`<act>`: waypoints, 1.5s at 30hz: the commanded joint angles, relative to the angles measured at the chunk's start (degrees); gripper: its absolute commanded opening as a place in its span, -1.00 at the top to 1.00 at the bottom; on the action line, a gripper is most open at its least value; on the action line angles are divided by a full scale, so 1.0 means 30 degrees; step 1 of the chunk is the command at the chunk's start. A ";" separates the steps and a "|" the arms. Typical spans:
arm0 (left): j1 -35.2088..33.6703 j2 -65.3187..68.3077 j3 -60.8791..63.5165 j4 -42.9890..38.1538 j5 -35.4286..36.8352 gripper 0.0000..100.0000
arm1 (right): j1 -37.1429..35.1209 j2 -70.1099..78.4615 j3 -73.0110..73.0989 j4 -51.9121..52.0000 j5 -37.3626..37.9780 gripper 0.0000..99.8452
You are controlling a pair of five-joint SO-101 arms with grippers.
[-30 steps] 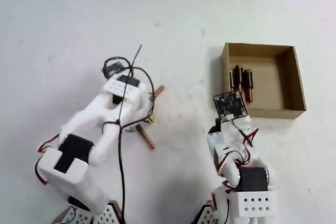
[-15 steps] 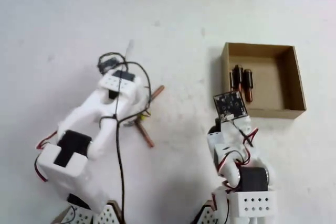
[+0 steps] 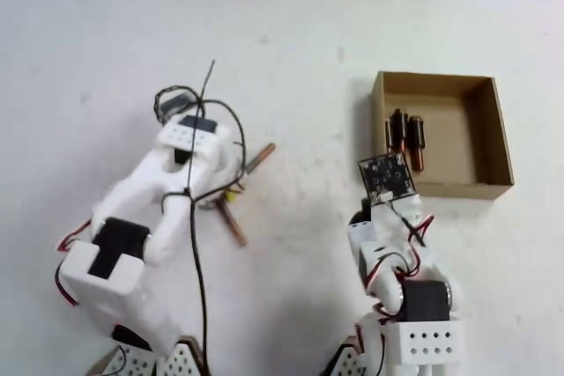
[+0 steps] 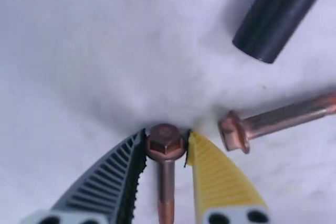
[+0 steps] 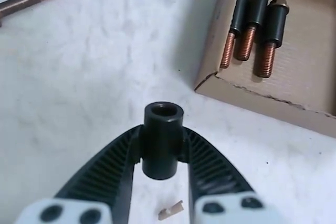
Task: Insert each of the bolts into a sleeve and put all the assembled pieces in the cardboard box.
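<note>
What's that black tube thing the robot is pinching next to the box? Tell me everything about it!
It is a short black sleeve, a stubby round tube with a smooth, dull surface that looks like plastic or dark metal. The end that shows has a round hole, and no bolt is inside. The right gripper is shut on it, with its two ribbed black fingers pressing on opposite sides. It sits over the white table, close to a corner of the cardboard box, without touching the box.

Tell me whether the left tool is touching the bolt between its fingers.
Touching. The left wrist view shows the left tool with its grey and yellow fingers pressed against both sides of the bolt head, with no gap visible.
</note>
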 commanded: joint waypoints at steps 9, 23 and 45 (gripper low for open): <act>-0.1070 0.0806 -0.0088 0.1084 0.0821 0.94 | 0.0073 -0.0220 -0.0147 -0.0366 -0.0029 0.97; -0.0249 0.0806 -0.0059 0.1172 0.0821 0.94 | 0.0073 -0.0220 -0.0147 -0.0366 -0.0029 0.97; 0.0718 0.0835 -0.0059 0.2315 0.0879 0.47 | 0.0073 -0.0220 -0.0147 -0.0396 -0.0029 0.97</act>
